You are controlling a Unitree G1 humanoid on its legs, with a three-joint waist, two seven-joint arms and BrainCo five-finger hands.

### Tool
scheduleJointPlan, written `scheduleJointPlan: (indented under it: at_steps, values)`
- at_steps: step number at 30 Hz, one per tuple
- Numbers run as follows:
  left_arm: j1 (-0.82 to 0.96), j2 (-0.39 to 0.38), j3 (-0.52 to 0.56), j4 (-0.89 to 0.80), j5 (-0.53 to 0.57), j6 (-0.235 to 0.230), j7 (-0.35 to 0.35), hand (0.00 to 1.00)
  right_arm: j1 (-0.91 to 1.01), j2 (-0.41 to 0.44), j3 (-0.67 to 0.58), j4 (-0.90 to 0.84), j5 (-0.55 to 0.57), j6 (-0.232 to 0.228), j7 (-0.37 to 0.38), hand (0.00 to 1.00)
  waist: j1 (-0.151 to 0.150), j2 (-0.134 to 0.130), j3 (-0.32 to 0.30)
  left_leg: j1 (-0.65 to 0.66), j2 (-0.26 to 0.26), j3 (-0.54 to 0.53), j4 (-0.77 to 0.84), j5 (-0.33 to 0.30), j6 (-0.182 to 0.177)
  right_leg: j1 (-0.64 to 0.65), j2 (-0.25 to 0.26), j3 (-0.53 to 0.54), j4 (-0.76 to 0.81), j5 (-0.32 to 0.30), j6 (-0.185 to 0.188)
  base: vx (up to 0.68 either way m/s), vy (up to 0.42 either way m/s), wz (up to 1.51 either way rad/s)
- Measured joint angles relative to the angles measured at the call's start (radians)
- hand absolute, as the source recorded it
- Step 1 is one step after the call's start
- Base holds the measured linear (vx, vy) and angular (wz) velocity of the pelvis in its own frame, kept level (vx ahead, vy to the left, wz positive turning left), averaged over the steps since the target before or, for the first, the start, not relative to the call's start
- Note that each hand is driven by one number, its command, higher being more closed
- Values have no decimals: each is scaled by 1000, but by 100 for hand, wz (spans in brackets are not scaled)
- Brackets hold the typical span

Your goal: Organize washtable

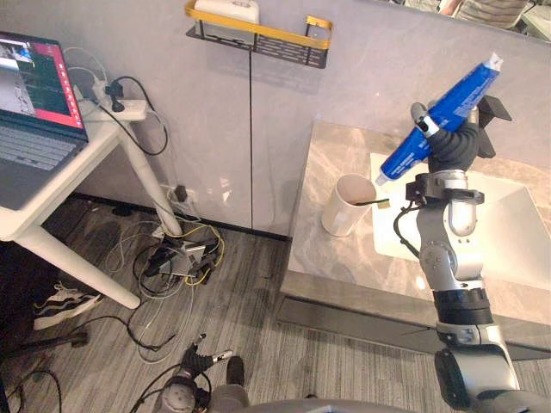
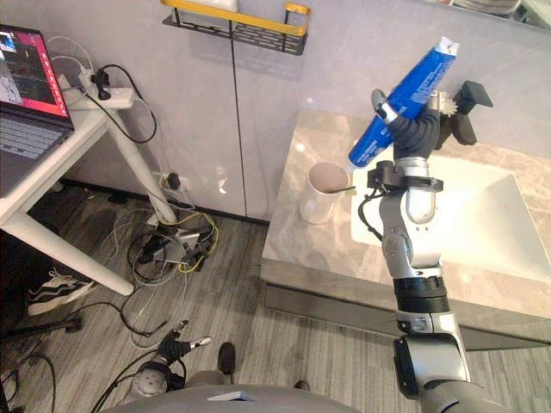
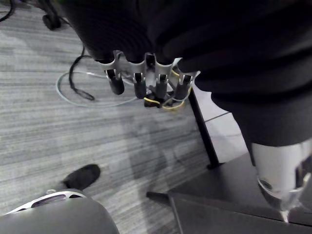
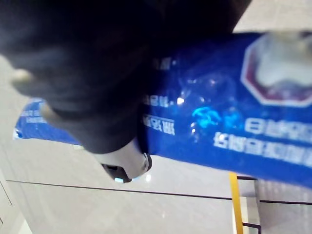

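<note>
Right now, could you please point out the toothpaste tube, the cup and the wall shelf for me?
toothpaste tube (image 1: 463, 93), left eye view, middle of its blue body.
cup (image 1: 338, 217), left eye view, its outer wall.
wall shelf (image 1: 275, 34), left eye view, its yellow front rail.

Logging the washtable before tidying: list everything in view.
counter: 1, grey marble, on the right
sink: 1, white, set in the counter
cup: 1, white, on the counter beside the sink
toothpaste tube: 1, blue, held slanted above the counter
wall shelf: 1, black and yellow, on the wall
table: 1, white, on the left
laptop: 1, dark, open on the table
cables: several, black and yellow, on the floor
shoe: 1, black and white, on the floor by the table
right hand: 1, dark-covered, shut round the toothpaste tube
left hand: 1, silver fingers relaxed, low over the floor
</note>
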Motion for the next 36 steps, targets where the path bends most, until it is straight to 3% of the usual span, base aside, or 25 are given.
scheduleJointPlan:
  at_steps: [7,36]
  values:
    - [0,0,0,-10,0,0,-4,0,44,19,6,0,-5,21,10,100,5,-1,10,-5,-1,-2,0,0,1,-3,0,-1,0,0,0,0,0,0]
    - [2,-1,0,-14,-1,1,-6,0,81,38,44,0,-5,23,19,100,8,0,11,-4,-1,-3,0,0,1,-3,0,-1,1,0,-1,0,0,0]
